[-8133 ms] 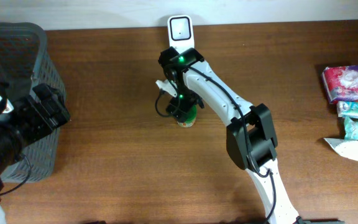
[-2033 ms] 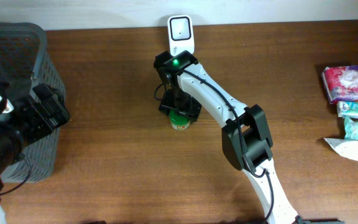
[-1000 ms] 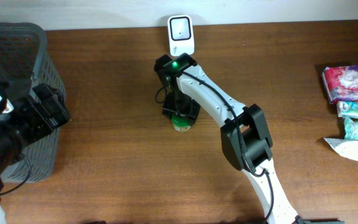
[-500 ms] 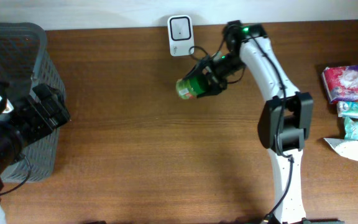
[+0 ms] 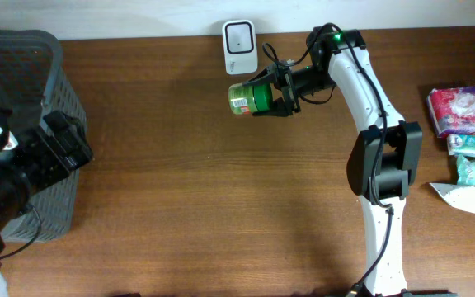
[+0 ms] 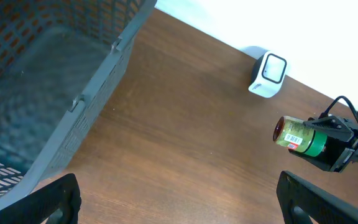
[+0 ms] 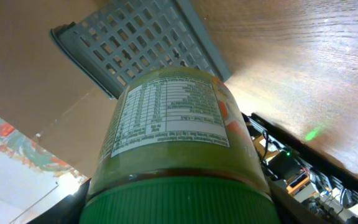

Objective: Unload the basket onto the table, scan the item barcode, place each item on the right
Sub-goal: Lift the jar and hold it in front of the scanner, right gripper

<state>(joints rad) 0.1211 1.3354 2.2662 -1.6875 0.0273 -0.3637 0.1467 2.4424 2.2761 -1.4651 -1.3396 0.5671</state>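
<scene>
While your right hand (image 5: 282, 88) is clamped on the jar (image 5: 250, 97), you hold it level above the desk (image 5: 180, 206), beside the scanner (image 5: 241, 36) | likely to present its barcode (image 6: 298, 138) | left hand (image 6: 178, 190) apart, idle.

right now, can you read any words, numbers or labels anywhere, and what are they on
No text is readable.
On the jar: a label with a printed table, too blurred to read.
The barcode on it: bars show, digits too small.
On the pink packet: print too small to read.
</scene>
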